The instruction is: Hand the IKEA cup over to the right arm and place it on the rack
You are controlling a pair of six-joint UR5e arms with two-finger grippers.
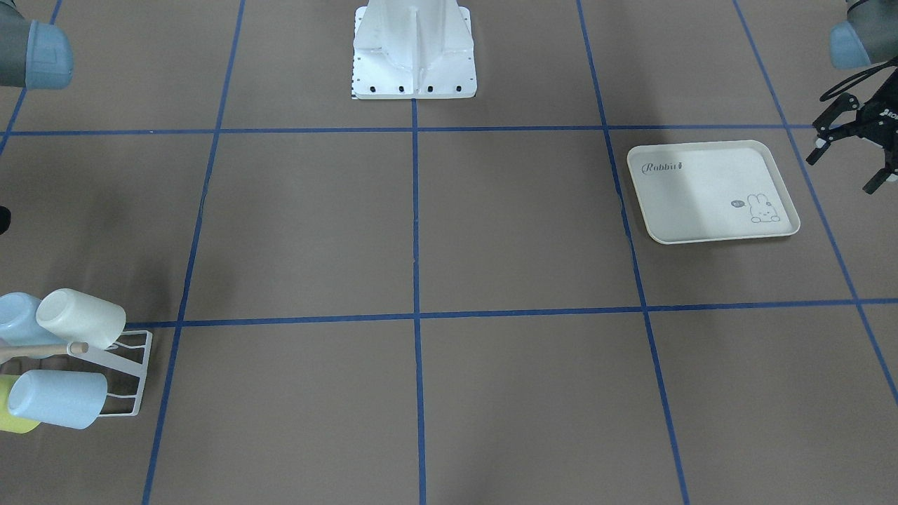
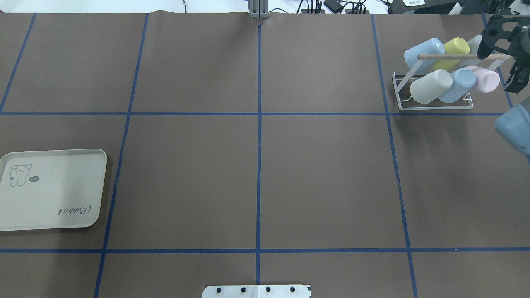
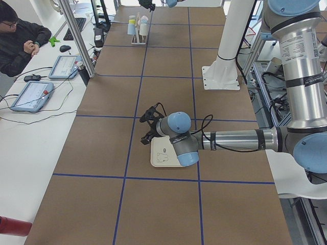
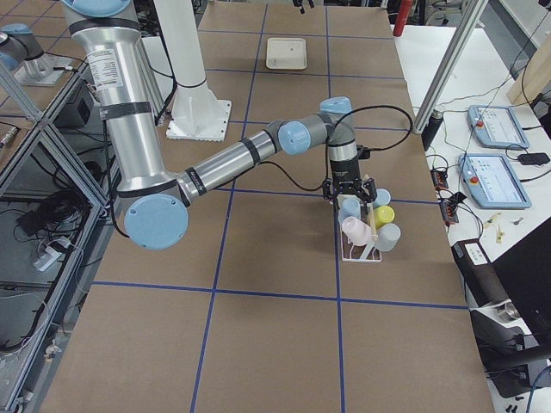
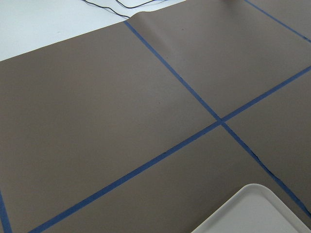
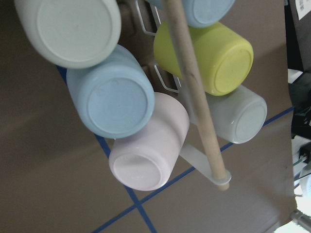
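Six pastel cups [image 2: 430, 86] sit tilted on the white rack [image 2: 434, 109].

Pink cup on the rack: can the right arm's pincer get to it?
Probably yes. The right pincer hangs open just above the rack, and the pink cup sits at the row's outer end, nothing covering it. The wooden dowel and a blue cup are close beside it.

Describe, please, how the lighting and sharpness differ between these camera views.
Front-facing view: uneven soft shading crosses the tray, and diffuse shadows darken the table at that view's left. Overhead view: even light, a faint shadow on the table near the rack, no glare. Right wrist view: the close cups and dowel look slightly soft. Left wrist view: the white benchtop is washed out.
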